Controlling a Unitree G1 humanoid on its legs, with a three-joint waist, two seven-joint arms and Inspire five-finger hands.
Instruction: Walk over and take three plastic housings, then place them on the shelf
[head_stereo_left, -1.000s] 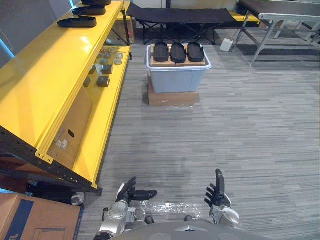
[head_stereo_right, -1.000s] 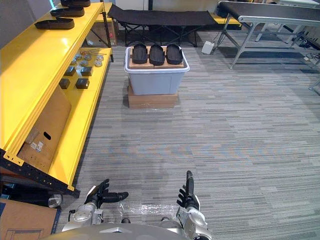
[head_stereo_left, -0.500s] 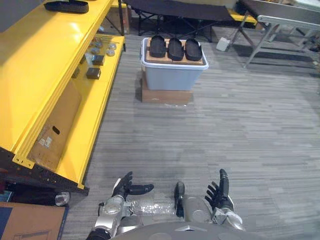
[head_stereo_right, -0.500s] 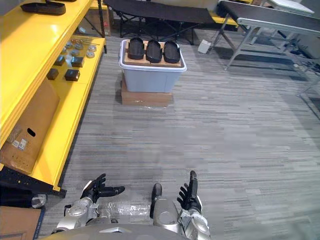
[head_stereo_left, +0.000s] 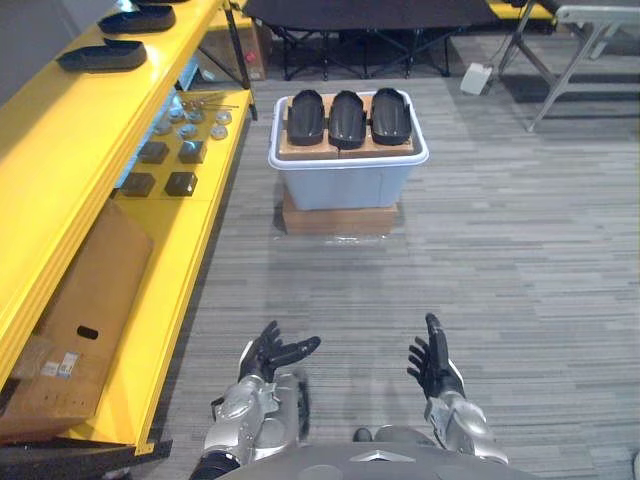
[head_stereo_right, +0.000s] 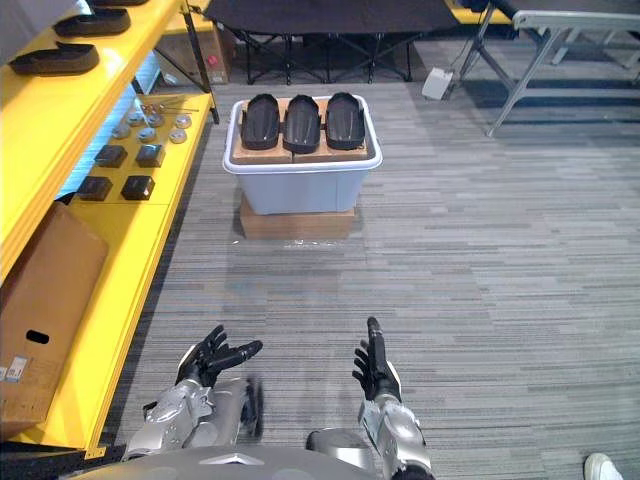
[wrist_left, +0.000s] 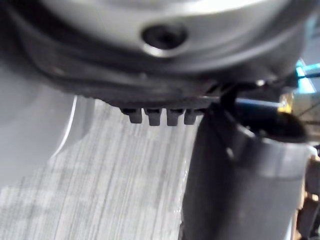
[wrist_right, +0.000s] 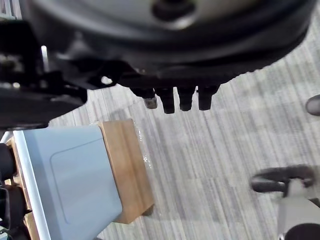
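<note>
Plastic housings (head_stereo_left: 348, 117), three black ones side by side, lay on a board atop the grey bin (head_stereo_left: 347, 180) on the floor. The yellow shelf (head_stereo_left: 60, 150) stood to its left. Nearer the camera, the left hand (head_stereo_left: 268, 352) and right hand (head_stereo_left: 432, 358) were empty, fingers spread, well apart from the bin.

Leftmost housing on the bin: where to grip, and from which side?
Likely the near end, from above on the robot's side. The leftmost housing lies flat on the board, long axis pointing away, close beside the middle housing, so the inner side leaves little finger room.
</note>
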